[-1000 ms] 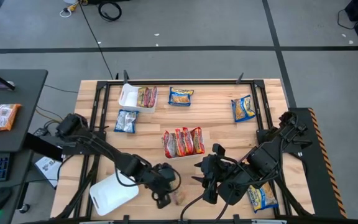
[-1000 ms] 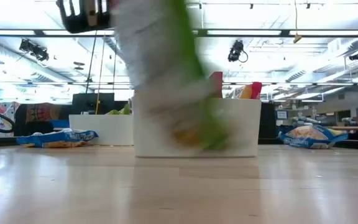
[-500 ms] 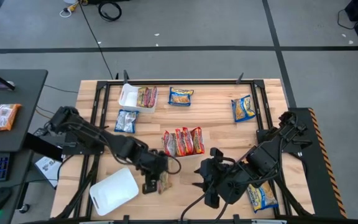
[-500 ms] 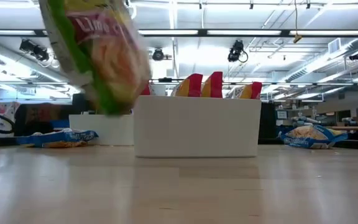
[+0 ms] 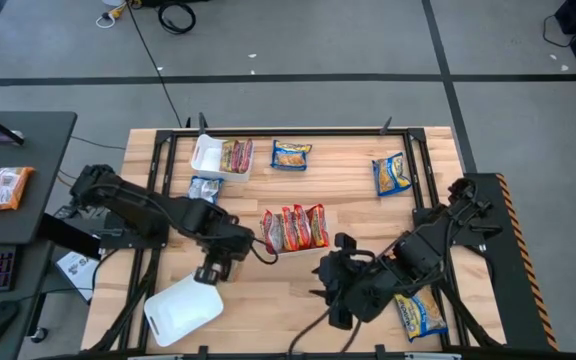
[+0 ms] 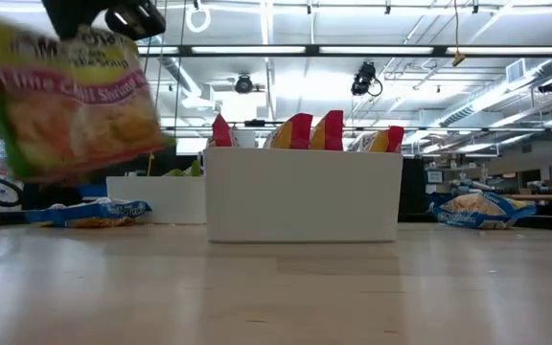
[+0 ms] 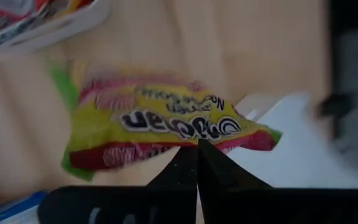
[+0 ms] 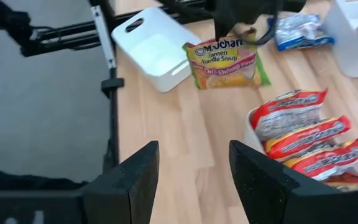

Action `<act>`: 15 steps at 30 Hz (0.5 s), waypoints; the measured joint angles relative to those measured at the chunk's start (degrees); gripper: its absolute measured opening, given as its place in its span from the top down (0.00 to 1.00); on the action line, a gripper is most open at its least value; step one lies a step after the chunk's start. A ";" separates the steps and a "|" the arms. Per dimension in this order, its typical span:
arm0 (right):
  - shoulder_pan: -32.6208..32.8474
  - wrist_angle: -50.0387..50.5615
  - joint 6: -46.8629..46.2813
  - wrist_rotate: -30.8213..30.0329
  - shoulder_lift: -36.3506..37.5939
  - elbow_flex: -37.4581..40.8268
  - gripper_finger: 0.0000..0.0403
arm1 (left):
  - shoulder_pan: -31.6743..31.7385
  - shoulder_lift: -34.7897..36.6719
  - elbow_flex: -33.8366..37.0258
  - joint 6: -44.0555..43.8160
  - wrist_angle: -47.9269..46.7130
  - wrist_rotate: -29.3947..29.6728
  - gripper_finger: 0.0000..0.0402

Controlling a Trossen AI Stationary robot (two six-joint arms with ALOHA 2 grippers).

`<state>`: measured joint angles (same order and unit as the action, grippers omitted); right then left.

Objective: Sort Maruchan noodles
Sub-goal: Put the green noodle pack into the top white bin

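Yellow-green lime chili shrimp packet (image 8: pixel 227 62) is pinched in the left hand (image 5: pixel 210 271); carrying it to the back-left white tray, which holds packets like it, is advised.

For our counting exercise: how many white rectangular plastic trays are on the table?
3 white plastic trays: one back left, one mid-table holding red packets, one empty front left. None seems hidden.

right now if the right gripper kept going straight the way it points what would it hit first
Probably the lime-green noodle packet hanging from the shut left gripper. The open right gripper looks over bare table toward it; the empty white tray sits just to one side. Depth is unclear.
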<state>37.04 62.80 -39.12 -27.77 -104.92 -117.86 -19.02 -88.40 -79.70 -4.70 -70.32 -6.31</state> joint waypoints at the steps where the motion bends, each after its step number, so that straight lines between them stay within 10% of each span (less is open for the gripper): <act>1: -0.42 -0.02 0.30 -0.06 0.00 0.02 0.50 | 0.15 -0.38 0.00 2.41 -1.59 1.89 1.00; 15: -6.96 -0.57 3.71 0.83 0.00 0.00 0.50 | 6.28 1.68 0.45 34.09 -19.58 36.53 1.00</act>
<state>30.09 62.24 -35.41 -26.94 -104.92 -117.86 -12.74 -86.72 -79.25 29.39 -89.90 30.22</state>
